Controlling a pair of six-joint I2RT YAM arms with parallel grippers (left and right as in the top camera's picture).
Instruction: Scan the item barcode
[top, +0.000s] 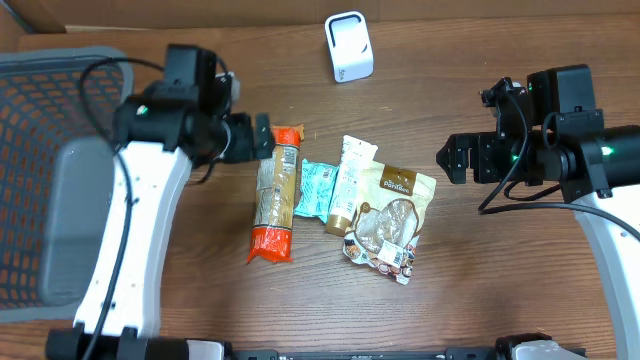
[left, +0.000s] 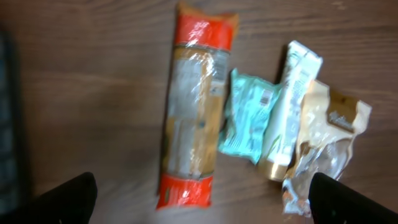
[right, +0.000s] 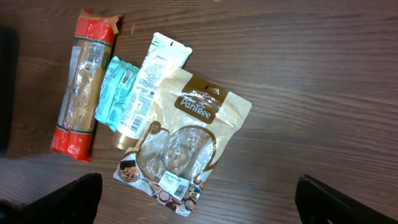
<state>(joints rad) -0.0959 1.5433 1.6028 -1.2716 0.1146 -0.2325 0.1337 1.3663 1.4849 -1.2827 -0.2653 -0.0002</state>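
Wood-grain table (top: 480, 290) carries four items side by side at its middle. The long clear pasta pack (top: 274, 195) with orange-red ends lies leftmost, just beside the left gripper (top: 262, 137), whose fingers stand spread and empty. Next come the tan PanTree pouch (top: 392, 215) with a clear window, the white tube (top: 349, 180), then the teal packet (right: 118, 90), barcode up. The right gripper (top: 448, 160) is spread too, well apart.

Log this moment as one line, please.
left gripper: open | right gripper: open | pasta pack, teal packet, tube, pouch: on table | scanner: far edge
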